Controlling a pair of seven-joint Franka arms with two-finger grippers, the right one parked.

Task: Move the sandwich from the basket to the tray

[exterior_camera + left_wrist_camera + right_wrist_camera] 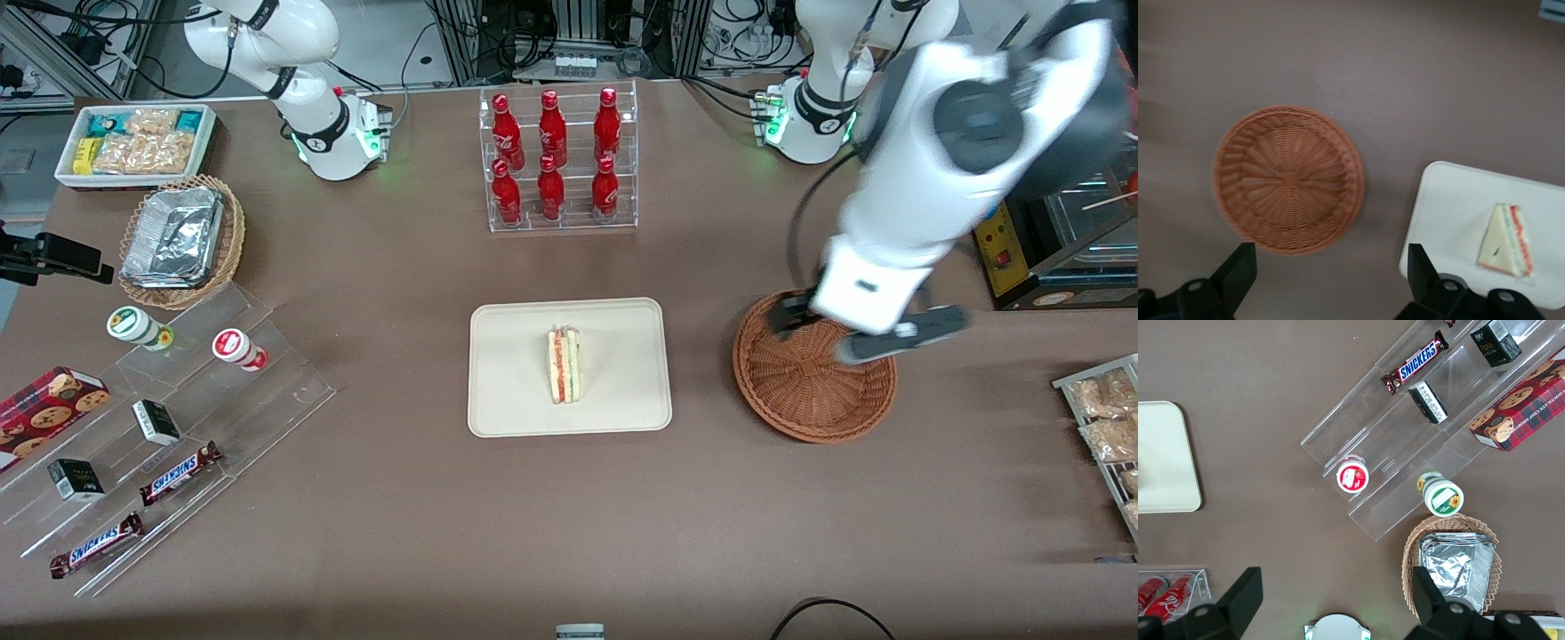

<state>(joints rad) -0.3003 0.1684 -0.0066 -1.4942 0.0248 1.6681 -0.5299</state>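
Observation:
The sandwich [564, 364], a white wedge with red and green layers, lies on the cream tray [613, 356] at the table's middle. The reddish-brown wicker basket [809, 391] stands beside the tray toward the working arm's end and holds nothing. My left gripper [845, 329] hovers open and empty above the basket's edge farther from the front camera. In the left wrist view the gripper [1330, 273] is open over bare table, with the basket [1288, 179], the tray [1458, 207] and the sandwich [1506, 240] below it.
A clear rack of red bottles [558, 160] stands farther from the front camera than the tray. A tan basket of foil containers [182, 240], a white snack bin [133, 142] and an acrylic stand with Snickers bars [178, 471] lie toward the parked arm's end. A wire rack of snacks [1107, 427] is beside the basket.

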